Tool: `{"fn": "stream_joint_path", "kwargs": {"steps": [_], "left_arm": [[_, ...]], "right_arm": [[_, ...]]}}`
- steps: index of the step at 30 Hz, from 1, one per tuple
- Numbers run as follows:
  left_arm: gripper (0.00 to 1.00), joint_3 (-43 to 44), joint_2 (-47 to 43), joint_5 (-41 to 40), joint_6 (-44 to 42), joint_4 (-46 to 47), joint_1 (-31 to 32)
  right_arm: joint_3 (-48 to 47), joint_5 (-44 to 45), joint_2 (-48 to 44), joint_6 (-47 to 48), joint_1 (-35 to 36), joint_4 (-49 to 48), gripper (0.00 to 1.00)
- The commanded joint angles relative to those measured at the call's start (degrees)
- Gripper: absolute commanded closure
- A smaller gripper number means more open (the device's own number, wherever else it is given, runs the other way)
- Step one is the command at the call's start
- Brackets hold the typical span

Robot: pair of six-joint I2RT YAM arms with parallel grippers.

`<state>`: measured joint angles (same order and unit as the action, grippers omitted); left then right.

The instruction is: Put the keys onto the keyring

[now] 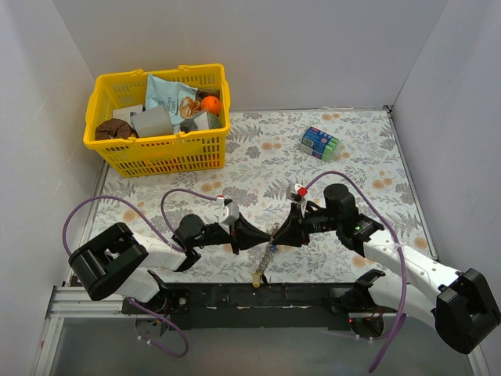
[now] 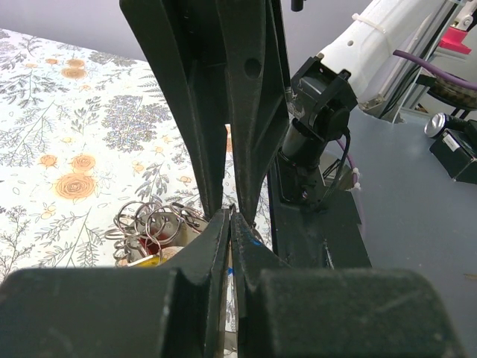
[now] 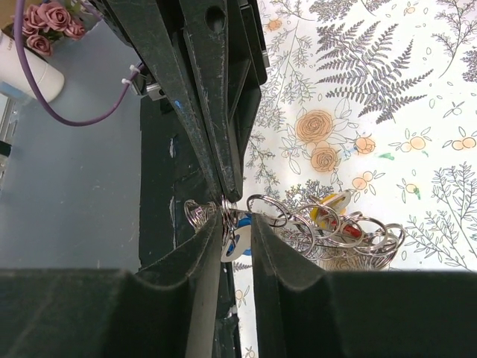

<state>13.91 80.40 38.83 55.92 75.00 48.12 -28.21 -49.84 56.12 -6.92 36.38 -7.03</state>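
Top external | left hand (image 1: pixel 262 235) clamped on keyring, right hand (image 1: pixel 280 233) closing on it (image 1: pixel 272 232) | keys (image 1: pixel 264 262) dangle beneath | blue-green packet (image 1: pixel 319 143) print unreadable

The worktop (image 1: pixel 352 235) wears a floral cloth. A yellow basket (image 1: pixel 164 153) stands at its far left, a blue-green packet (image 1: pixel 319 142) lies far right of middle. Keys (image 1: pixel 256 278) reach the near edge; whether they rest there cannot be told.
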Motion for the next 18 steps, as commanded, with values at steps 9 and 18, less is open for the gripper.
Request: {"fn": "stream_joint_path", "kwargs": {"steps": [9, 18], "left_arm": [[1.0, 1.82, -0.16, 0.46, 0.24, 20.62, 0.13], [1.0, 1.29, -1.3, 0.11, -0.81, 18.61, 0.05]], "right_arm": [[1.31, -1.04, 1.36, -5.12, 0.01, -8.7, 0.84], [-0.27, -0.17, 1.8, -1.52, 0.01, -1.95, 0.99]]}}
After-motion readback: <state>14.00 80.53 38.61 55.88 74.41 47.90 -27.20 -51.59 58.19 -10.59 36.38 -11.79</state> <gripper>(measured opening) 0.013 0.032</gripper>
